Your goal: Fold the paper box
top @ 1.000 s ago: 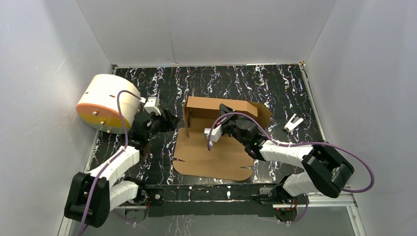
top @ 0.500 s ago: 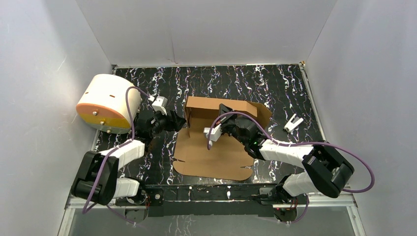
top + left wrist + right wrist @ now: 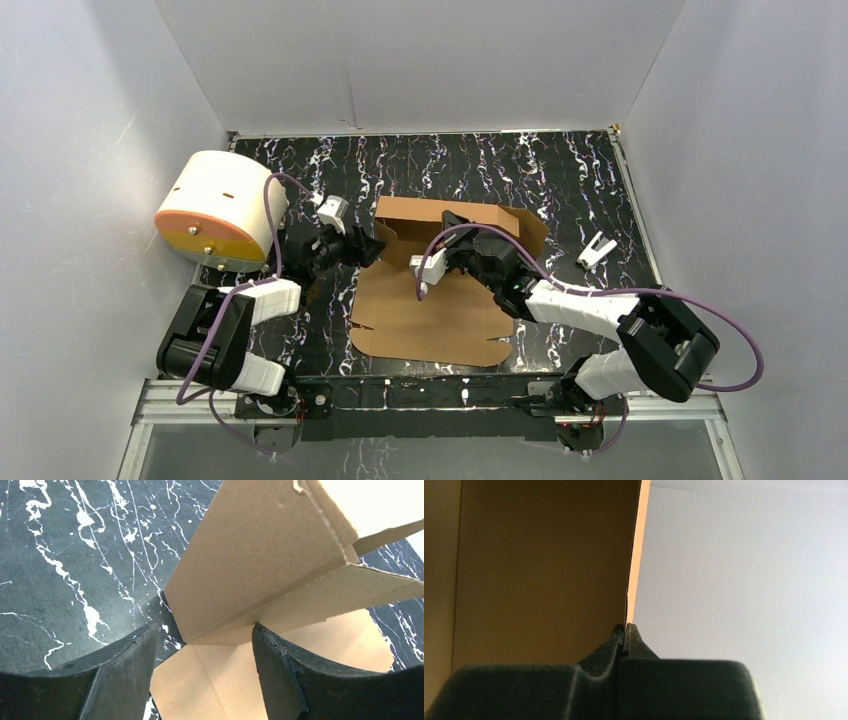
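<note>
**Paper box half raised, a hand at its left corner and a hand at its far wall.**

Top external: the paper box (image 3: 430,312) lies mid-surface (image 3: 560,180), long axis far to near, with the far wall and left flap upright and the near panel flat. The left hand (image 3: 368,247) is at its far left corner, the box to its right; the right hand (image 3: 452,225) reaches inside to the far wall. A cream-white cylinder (image 3: 215,205) stands well left and a small white clip (image 3: 597,248) well right, within white walls (image 3: 420,60).
Left wrist: the left hand (image 3: 204,626), parted wide and holding nothing, straddles that corner; contact cannot be told.
Right wrist: the right hand (image 3: 625,630) is closed, seemingly pinching an upright panel's thin edge. The left flap probably goes next.
</note>
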You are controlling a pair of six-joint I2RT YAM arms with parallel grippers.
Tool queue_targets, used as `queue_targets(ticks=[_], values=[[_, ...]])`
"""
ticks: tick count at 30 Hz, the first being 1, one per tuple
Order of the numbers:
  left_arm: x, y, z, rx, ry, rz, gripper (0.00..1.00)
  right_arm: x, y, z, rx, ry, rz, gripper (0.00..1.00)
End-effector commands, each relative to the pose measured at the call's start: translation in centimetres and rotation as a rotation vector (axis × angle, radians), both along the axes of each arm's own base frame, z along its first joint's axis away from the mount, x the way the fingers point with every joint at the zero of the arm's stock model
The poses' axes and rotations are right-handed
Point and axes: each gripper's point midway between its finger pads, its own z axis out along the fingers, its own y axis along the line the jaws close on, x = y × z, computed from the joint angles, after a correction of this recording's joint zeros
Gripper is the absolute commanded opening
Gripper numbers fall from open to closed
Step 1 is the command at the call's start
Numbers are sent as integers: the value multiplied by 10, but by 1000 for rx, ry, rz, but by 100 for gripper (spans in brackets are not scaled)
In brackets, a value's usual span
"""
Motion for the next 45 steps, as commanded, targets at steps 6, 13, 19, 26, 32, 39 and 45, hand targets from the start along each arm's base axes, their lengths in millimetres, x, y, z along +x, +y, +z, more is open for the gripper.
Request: queue_targets(ticks=[6, 13, 19, 26, 32, 39, 45], values=[[19, -16, 30, -7, -172, -36, 64, -16, 17, -30, -47, 143, 79, 0], [20, -17, 29, 7, -192, -12, 61, -12, 8, -48, -75, 107, 38, 0], [22, -14, 26, 30, -204, 20, 59, -14, 6, -51, -81, 83, 31, 0], [28, -16, 24, 47, -220, 51, 53, -15, 9, -50, -83, 68, 41, 0], [35, -17, 26, 56, -246, 99, 50, -18, 13, -46, -67, 81, 64, 0], [46, -11, 28, 69, -281, 218, 46, -20, 16, -51, -77, 112, 72, 0], [59, -9, 29, 60, -313, 298, 46, -21, 18, -54, -74, 132, 77, 0]])
